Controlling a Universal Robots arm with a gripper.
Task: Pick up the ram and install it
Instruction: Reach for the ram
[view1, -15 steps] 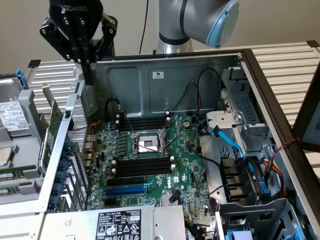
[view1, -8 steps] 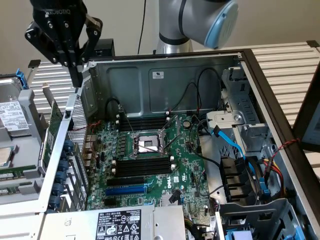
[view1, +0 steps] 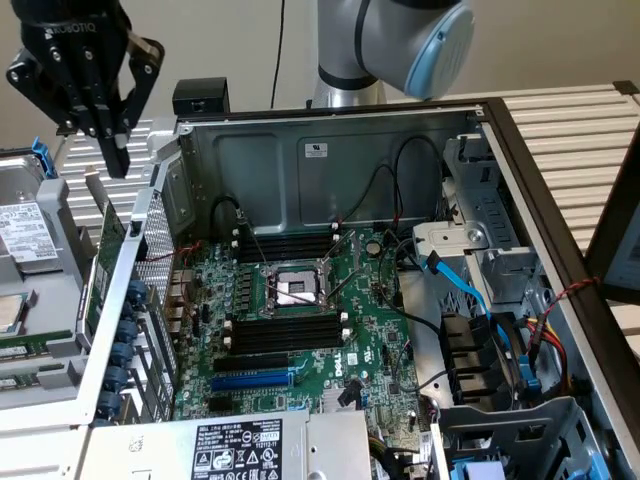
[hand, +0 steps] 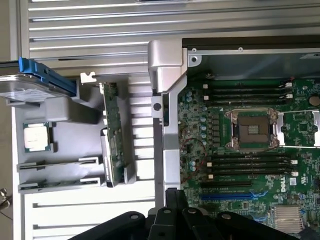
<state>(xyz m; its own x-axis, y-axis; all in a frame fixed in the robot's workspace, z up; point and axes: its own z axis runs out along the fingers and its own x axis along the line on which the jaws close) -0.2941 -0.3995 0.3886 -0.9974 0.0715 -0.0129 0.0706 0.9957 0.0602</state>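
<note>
Two ram sticks lie edge-up in the grooves of a grey parts tray (hand: 65, 112) outside the computer case; the nearer-to-CPU ram (hand: 56, 163) is a thin green strip, also seen as ram (view1: 30, 346) at the exterior view's left. My gripper (view1: 114, 160) hangs high above that tray and the case's side wall, touching nothing. Its fingers are shut with nothing between them; the gripper (hand: 172, 197) shows as a dark tip. The black memory slots (view1: 285, 335) beside the CPU socket (view1: 292, 290) on the motherboard stand bare.
The tray also holds a hard drive (hand: 30, 87), a loose CPU (hand: 37, 137) and a second stick (hand: 57, 183). An upright green expansion card (view1: 110, 262) stands in the tray. Cables (view1: 470, 295) crowd the case's right side in the exterior view.
</note>
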